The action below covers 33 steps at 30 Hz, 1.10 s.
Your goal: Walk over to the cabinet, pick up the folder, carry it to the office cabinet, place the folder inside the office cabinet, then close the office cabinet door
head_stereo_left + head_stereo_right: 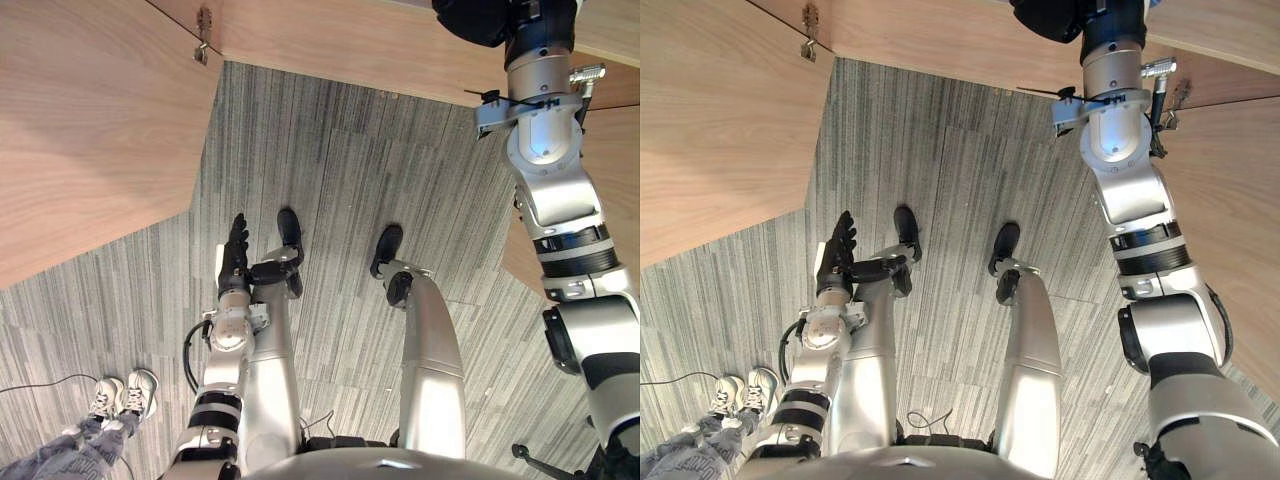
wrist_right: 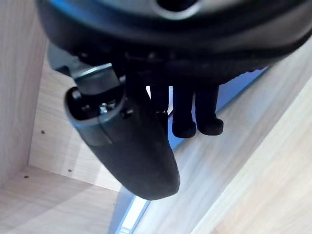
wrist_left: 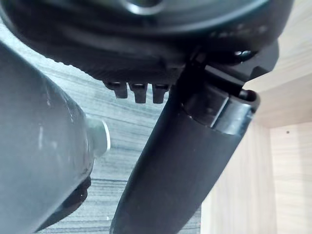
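Grey carpet [image 1: 340, 150]; person's white shoes [image 1: 125, 392]

Right hand [image 2: 139, 156] hangs by a blue folder [image 2: 238, 90] inside wooden cabinet [image 2: 53, 161]

Open carpet [image 1: 340, 150] between left cabinet door [image 1: 90, 130] and right panel [image 1: 1240, 200]; person's shoes [image 1: 125, 392] on the left side.

Bright, even light falls from overhead. The grey carpet floor [image 1: 350, 150] carries only soft, faint shadows, and the pale wooden cabinet door [image 1: 90, 130] is evenly lit.
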### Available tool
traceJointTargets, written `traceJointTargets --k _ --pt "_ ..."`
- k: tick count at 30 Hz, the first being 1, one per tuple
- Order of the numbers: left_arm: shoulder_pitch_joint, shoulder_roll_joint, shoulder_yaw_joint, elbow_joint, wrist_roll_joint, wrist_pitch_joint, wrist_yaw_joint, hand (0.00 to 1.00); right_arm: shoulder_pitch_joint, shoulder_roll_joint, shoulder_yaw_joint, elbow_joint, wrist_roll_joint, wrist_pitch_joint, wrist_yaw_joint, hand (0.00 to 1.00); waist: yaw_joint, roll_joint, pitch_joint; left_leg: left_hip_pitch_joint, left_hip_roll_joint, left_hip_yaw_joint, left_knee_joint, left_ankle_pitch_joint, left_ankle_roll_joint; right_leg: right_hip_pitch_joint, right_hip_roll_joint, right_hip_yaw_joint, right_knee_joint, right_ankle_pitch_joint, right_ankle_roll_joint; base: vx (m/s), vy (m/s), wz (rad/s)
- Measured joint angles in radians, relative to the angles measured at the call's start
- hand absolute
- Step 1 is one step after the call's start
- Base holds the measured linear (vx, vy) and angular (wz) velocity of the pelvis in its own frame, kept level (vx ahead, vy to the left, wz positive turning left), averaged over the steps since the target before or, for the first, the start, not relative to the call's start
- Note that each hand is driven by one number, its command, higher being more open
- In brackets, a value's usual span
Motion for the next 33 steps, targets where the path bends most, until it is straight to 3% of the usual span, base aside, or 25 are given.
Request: traceJointTargets --k 5,15,33 --pt "0.0 0.001 0.01 -0.005 0.0 0.0 0.012 1.0 -0.025 0.001 -0.006 0.02 -0.031 0.006 -0.02 0.0 0.001 0.001 0.007 -0.011 -0.004 -0.001 0.005 0.0 0.001 -0.01 -0.005 0.0 0.008 -0.001 0.001 0.0 0.005 0.01" --pt "-0.001 0.0 0.019 -0.013 0.0 0.002 0.046 1.0 -0.062 0.054 -0.104 0.077 -0.159 0.112 -0.146 0.0 -0.002 0.001 0.009 -0.02 -0.003 -0.001 0.009 0.001 0.002 -0.02 -0.005 0.0 0.009 0.0 0.001 0.0 0.0 0.0" --pt "-0.001 -0.001 0.018 -0.027 -0.034 0.003 0.061 1.0 -0.24 0.064 -0.162 0.225 -0.114 0.149 -0.183 0.0 -0.024 0.013 0.023 -0.023 0.0 0.003 0.01 0.001 0.002 -0.029 -0.003 0.004 0.01 0.0 0.001 0.0 0.0 0.0"
